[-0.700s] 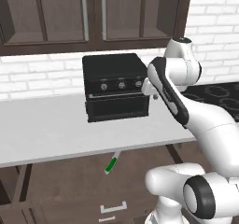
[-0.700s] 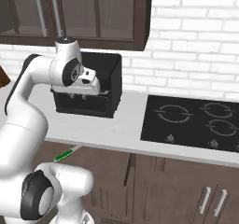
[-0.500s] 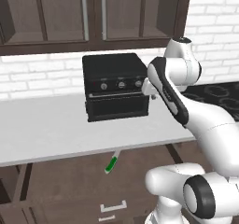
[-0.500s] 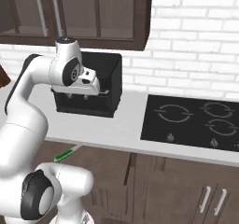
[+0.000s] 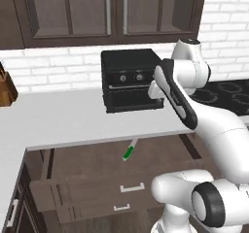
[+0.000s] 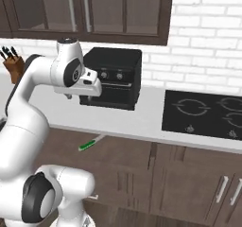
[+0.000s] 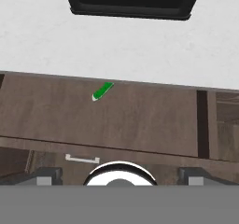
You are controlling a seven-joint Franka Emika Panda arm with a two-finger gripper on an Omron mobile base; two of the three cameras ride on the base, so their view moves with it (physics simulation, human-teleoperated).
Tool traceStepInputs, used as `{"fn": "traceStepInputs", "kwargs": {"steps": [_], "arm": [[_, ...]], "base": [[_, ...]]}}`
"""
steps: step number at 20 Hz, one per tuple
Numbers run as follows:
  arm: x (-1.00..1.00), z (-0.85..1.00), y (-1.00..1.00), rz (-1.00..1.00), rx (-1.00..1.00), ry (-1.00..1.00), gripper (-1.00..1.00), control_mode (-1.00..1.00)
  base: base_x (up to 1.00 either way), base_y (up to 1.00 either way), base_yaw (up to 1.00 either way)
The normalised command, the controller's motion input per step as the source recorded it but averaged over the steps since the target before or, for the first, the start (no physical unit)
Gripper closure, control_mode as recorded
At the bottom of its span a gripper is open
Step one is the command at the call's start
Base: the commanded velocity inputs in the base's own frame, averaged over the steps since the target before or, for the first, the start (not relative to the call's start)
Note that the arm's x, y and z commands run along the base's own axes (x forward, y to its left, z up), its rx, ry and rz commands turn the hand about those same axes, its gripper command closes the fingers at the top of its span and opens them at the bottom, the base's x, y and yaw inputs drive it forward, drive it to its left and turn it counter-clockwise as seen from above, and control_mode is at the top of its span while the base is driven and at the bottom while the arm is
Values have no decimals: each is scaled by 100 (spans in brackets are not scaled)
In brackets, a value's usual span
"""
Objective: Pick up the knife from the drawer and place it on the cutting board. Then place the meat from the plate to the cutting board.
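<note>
The knife [image 7: 102, 91] has a bright green handle and lies in the open dark-brown drawer [image 7: 154, 120], close under the counter's edge. In the base views the knife [image 5: 128, 151] [image 6: 89, 144] lies at a slant on the drawer [image 5: 82, 161] floor. My gripper [image 7: 120, 175] hangs high above the drawer and looks down on it. It is open, its fingertips [image 7: 46, 175] wide apart with nothing between them. The white hand [image 5: 155, 89] sits well above counter height in front of the black oven. The cutting board, the plate and the meat are out of view.
A black toaster oven [image 5: 131, 79] stands on the pale counter [image 5: 58, 115] behind the hand. A brown knife block [image 6: 12, 60] is at the far left and a black cooktop [image 6: 208, 115] to the right. Closed drawers with silvery handles [image 5: 132, 187] sit below.
The whole picture has shifted: the base has backed off a little, so more of the open drawer and the knife block now show. The arm holds much the same pose.
</note>
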Motion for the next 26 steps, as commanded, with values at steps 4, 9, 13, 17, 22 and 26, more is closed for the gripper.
{"fn": "traceStepInputs", "kwargs": {"steps": [4, 9, 13, 17, 22, 26], "arm": [[0, 0, 0, 0, 0, 0, -100, 100], [0, 0, 0, 0, 0, 0, -100, 100], [0, 0, 0, 0, 0, 0, -100, 100], [0, 0, 0, 0, 0, 0, -100, 100], [-3, -30, 7, 0, 0, 2, -100, -100], [0, -96, 0, -1, 1, 9, -100, -100]], "base": [[-16, 41, 3], [-10, 46, 0], [-41, 38, 0], [-36, 24, 0], [0, 0, 0], [0, 0, 0]]}}
